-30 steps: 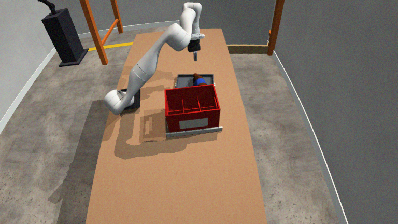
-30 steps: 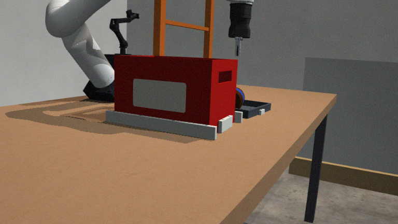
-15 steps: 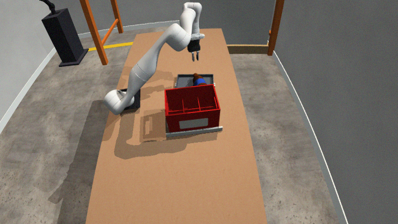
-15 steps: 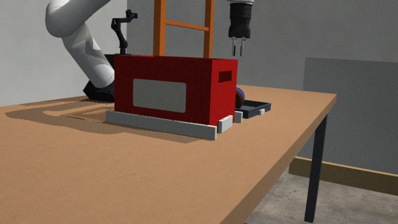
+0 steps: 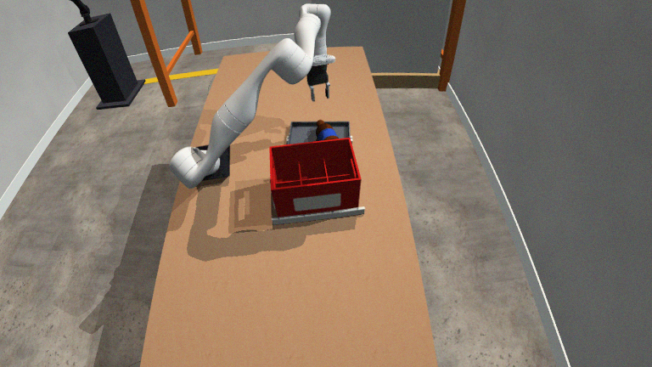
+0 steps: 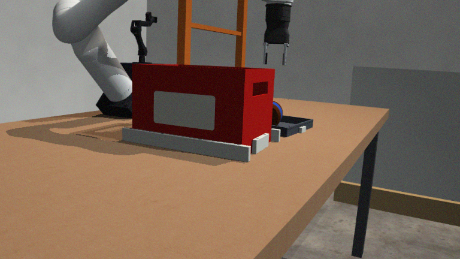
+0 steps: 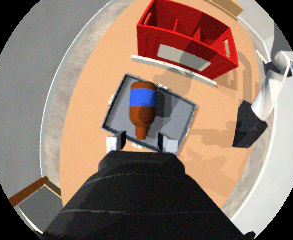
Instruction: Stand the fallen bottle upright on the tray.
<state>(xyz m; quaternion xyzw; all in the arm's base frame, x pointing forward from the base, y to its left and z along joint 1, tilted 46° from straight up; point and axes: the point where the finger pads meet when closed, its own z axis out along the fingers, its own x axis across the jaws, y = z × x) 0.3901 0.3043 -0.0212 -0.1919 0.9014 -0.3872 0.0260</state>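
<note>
A brown bottle with a blue label (image 5: 326, 131) lies on its side on the dark grey tray (image 5: 314, 132), right behind the red crate (image 5: 314, 175). In the wrist view the bottle (image 7: 141, 108) lies on the tray with its neck pointing toward the camera. In the exterior view only the bottle's end (image 6: 277, 113) shows past the crate (image 6: 203, 101). My gripper (image 5: 320, 92) hangs high above the tray, fingers pointing down, open and empty. It also shows in the exterior view (image 6: 275, 57).
The crate has inner dividers and sits against grey stop blocks (image 6: 187, 144) on the brown table. The arm's base (image 5: 211, 163) stands left of the crate. Orange frame posts (image 5: 148, 31) and a grey box (image 5: 379, 12) stand beyond the table.
</note>
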